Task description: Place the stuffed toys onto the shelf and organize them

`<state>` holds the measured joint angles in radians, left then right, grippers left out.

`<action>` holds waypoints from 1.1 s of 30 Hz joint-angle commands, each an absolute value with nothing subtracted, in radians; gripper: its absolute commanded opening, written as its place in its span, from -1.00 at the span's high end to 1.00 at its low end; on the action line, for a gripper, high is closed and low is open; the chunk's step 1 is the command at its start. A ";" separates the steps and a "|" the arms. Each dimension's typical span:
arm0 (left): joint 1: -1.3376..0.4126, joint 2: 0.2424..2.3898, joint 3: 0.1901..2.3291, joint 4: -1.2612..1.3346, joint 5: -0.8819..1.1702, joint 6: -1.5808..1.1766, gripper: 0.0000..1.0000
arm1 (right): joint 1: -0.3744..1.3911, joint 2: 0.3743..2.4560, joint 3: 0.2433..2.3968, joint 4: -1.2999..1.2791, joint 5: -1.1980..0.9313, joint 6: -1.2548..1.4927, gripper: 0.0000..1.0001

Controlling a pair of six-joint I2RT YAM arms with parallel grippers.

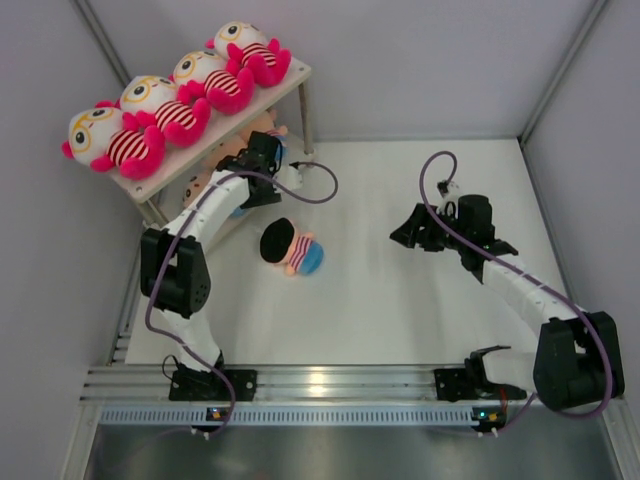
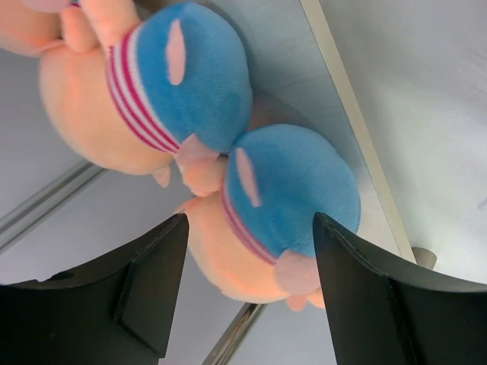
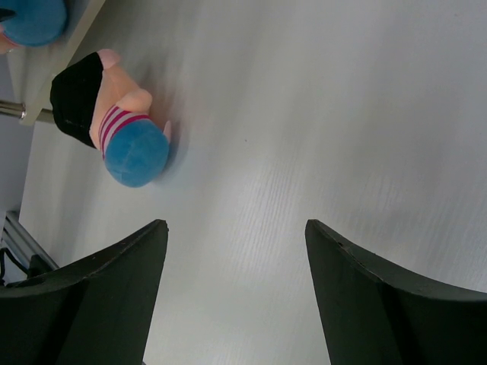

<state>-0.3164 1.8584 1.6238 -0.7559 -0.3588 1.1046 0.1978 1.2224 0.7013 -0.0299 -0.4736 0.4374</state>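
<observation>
Now we are hovering the open left end effector (image 1: 262,150) just before two blue-trousered dolls (image 2: 293,190) on the shelf's lower board (image 2: 323,99), while the loose black-haired doll (image 1: 292,248) is lying on the desk (image 1: 400,320), blue feet toward the open, empty right end effector (image 1: 405,228).

a white table (image 1: 380,300) sits between grey walls (image 1: 420,60), a metal rail (image 1: 330,382) along its near edge.

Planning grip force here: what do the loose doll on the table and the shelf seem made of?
Loose doll: soft plush fabric, matte and fuzzy, rounded stuffed shape. Shelf: smooth matte cream boards, perhaps painted wood or laminate; unclear. Its legs: thin, grey sheen, likely metal.
</observation>
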 commanded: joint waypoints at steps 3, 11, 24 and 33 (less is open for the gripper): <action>-0.380 1.714 1.583 -0.723 -0.324 1.134 -0.47 | 0.186 1.195 0.719 0.020 -0.488 0.434 -0.47; -0.465 1.629 1.549 -0.735 -0.252 1.045 -0.51 | 0.293 1.308 0.735 0.164 -0.580 0.561 -0.47; -0.655 1.669 1.371 -0.825 -0.075 0.706 -0.96 | 0.327 1.396 0.684 0.331 -0.637 0.698 -0.46; -0.586 1.790 1.374 -0.779 -0.117 0.796 -0.87 | 0.327 1.387 0.675 0.334 -0.635 0.690 -0.45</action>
<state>-0.6239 1.7741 1.3724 -0.8101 -0.1101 0.7677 0.3183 1.3930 0.6785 0.2699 -0.6155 0.6861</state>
